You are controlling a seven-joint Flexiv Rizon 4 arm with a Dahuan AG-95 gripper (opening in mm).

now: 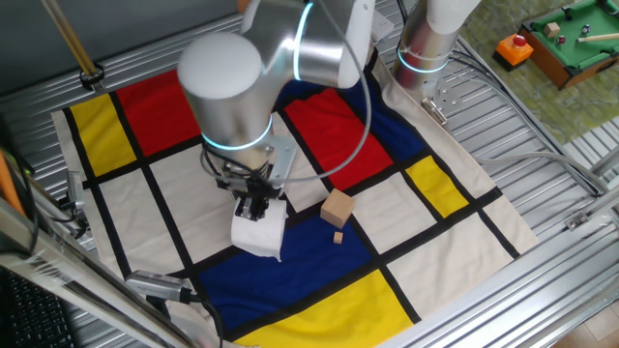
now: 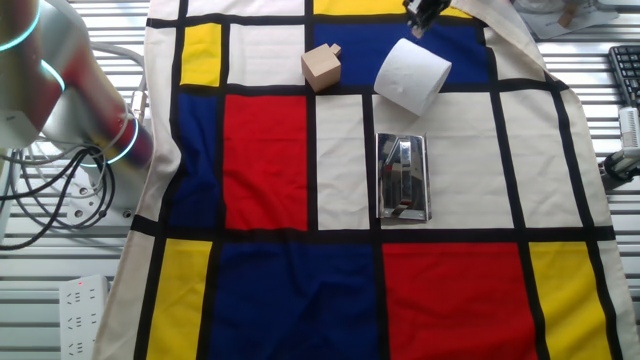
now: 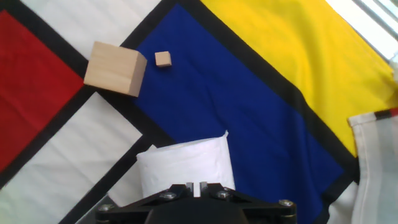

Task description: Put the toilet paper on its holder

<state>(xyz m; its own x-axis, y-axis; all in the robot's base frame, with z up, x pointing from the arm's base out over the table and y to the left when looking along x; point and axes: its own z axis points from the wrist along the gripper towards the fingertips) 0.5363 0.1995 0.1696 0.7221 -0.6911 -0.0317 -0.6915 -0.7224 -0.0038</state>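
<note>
The toilet paper (image 1: 259,232) is a white roll lying below my gripper (image 1: 257,206), on the blue and white patches of the cloth. In the hand view the roll (image 3: 186,165) sits right under the gripper (image 3: 196,185), whose fingers are nearly together. In the other fixed view the roll (image 2: 412,75) lies just beyond the holder (image 2: 402,178), a shiny silver plate flat on a white patch, and the gripper (image 2: 425,12) shows at the top edge. The arm hides the holder in the first fixed view.
A tan wooden cube (image 1: 337,207) stands to the right of the roll, with a tiny wooden block (image 1: 338,237) beside it; both show in the hand view (image 3: 115,68). The checked cloth (image 1: 435,184) covers the table. A folded cloth corner (image 3: 373,162) lies at the right.
</note>
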